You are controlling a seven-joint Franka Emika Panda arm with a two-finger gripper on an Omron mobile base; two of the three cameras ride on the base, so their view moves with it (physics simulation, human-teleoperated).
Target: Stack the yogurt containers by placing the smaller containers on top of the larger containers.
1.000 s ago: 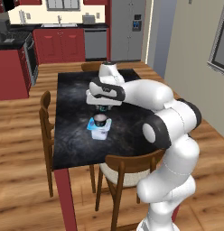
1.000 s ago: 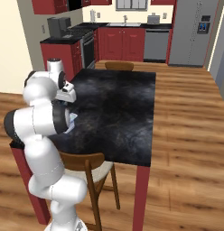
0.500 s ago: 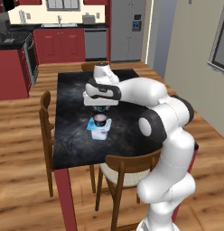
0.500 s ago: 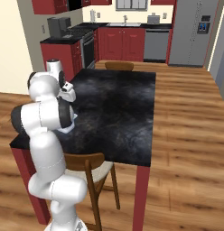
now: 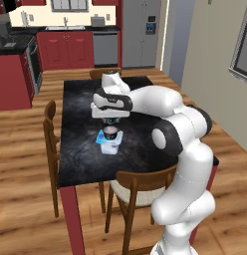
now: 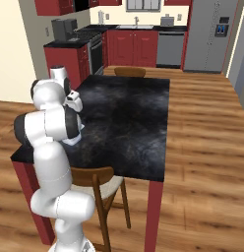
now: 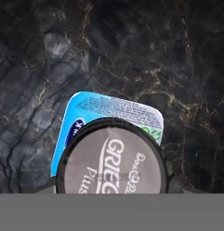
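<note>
Cup sits upright, lid up, on tub.

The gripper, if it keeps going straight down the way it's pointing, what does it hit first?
The small round cup directly beneath the gripper, sitting on the tub's blue foil top. The jaws look set around the cup, though whether they grip it is unclear.

Black marble table flanked by wooden chairs.
</note>
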